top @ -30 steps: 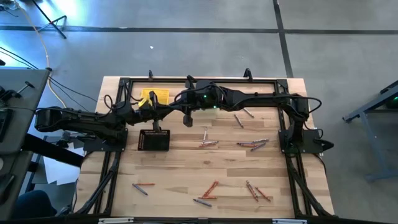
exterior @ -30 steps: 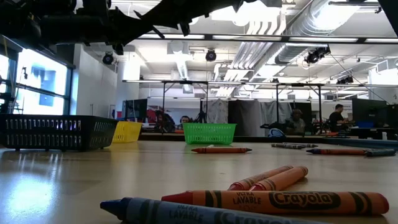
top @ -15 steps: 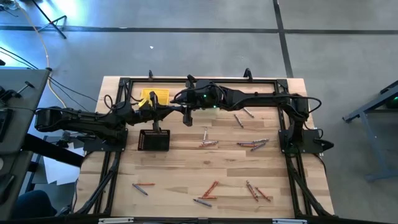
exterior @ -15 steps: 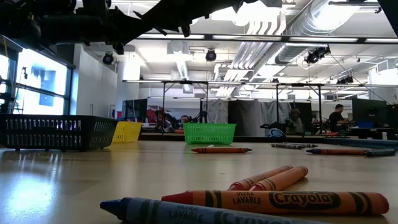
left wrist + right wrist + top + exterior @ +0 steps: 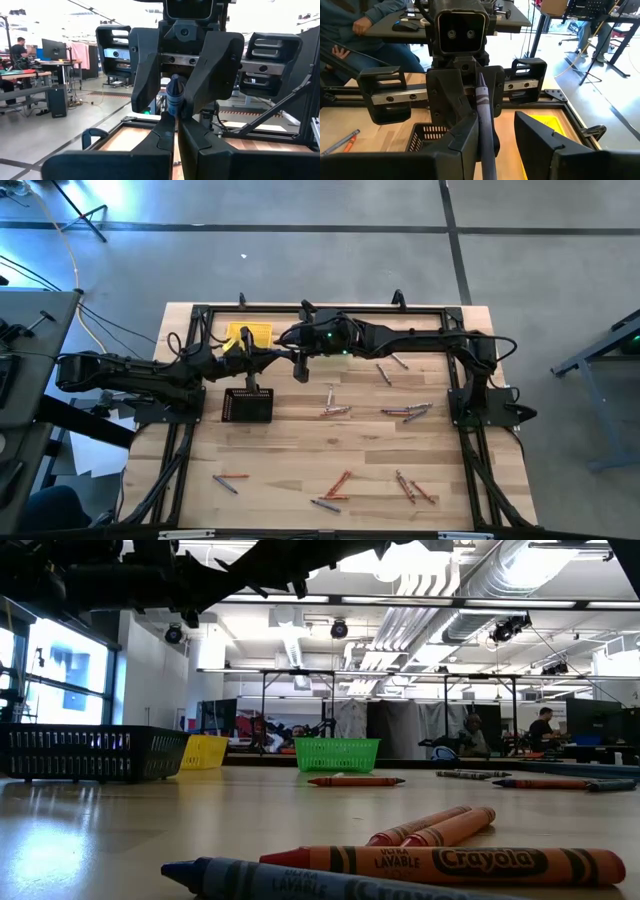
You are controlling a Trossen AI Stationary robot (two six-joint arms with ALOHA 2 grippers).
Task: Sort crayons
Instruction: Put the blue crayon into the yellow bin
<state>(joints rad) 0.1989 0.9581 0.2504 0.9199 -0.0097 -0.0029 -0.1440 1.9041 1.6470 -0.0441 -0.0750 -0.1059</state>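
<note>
High above the table, by the black bin [image 5: 247, 406], my two grippers meet tip to tip. My left gripper [image 5: 176, 122] is shut on a grey-blue crayon [image 5: 482, 110]. My right gripper [image 5: 497, 122] is open, with one finger on each side of that crayon [image 5: 174, 95]. Several other crayons lie flat on the table, orange ones [image 5: 338, 483] and grey ones [image 5: 405, 412]. My left gripper pinches one end of the crayon [image 5: 173, 111] between its two fingertips. It comes nearly level from the table's left, and the crayon continues along the fingers' line toward my right gripper, clear of the table. My right gripper: the crayon runs close along one finger [image 5: 466, 132]; I cannot tell whether they touch.
A yellow bin [image 5: 248, 335] stands at the far left and a green bin [image 5: 337, 754] at the far edge, under the arms. Loose crayons lie across the middle [image 5: 335, 410], the near side [image 5: 412, 488] and the near left [image 5: 228, 480]. People sit beyond the table.
My right gripper has opened and let go of the crayon, which stays in my left gripper. Neither arm has shifted.
</note>
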